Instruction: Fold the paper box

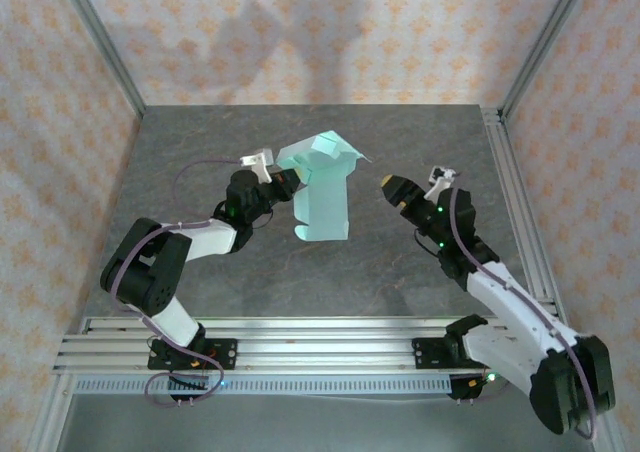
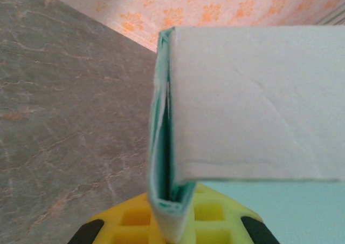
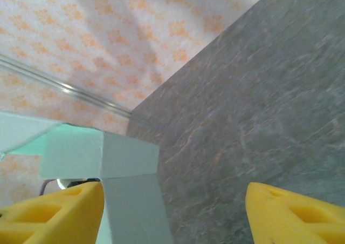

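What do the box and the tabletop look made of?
The paper box looks like thin matte card, pale mint: sharp creases, thin layered edges. The table looks like a dark grey stone-patterned laminate or mat, matte with pale veins; which, I cannot tell.

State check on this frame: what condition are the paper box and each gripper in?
paper box: partly folded, far-end flaps bent up, held at its left edge.
left gripper: shut on the paper box.
right gripper: open, to the right of the box, apart from it.
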Available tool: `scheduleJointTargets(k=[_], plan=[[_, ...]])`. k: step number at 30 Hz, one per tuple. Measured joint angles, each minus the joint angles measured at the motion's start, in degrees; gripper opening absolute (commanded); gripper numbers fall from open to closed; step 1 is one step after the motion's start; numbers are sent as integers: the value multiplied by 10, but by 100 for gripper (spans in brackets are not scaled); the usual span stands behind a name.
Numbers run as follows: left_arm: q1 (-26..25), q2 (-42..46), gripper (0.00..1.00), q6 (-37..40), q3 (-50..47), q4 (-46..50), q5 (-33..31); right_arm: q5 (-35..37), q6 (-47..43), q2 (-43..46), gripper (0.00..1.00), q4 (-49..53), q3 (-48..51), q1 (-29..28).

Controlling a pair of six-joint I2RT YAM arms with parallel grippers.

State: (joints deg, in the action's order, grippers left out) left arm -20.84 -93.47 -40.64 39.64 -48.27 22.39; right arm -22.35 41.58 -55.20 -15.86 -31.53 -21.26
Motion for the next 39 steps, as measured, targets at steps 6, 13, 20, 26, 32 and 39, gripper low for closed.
scheduleJointTargets(k=[6, 13, 20, 26, 32, 39], plan=[[0, 0, 0, -22, 0, -21, 10, -21, 35, -94, 58, -114, -12, -43], [0, 0, 0, -24, 0, -26, 14, -37, 60, -173, 50, -191, -55, -73], [0, 0, 0, -24, 0, -26, 14, -37, 71, -183, 50, -214, -59, -73], [0, 0, 0, -24, 0, -26, 14, -31, 80, -184, 47, -217, -59, -74], [4, 0, 0, -24, 0, -26, 12, -36, 88, -206, 45, -230, -78, -86], [4, 0, 0, -17, -5, -27, 12, -25, 87, -202, 43, -222, -78, -86]])
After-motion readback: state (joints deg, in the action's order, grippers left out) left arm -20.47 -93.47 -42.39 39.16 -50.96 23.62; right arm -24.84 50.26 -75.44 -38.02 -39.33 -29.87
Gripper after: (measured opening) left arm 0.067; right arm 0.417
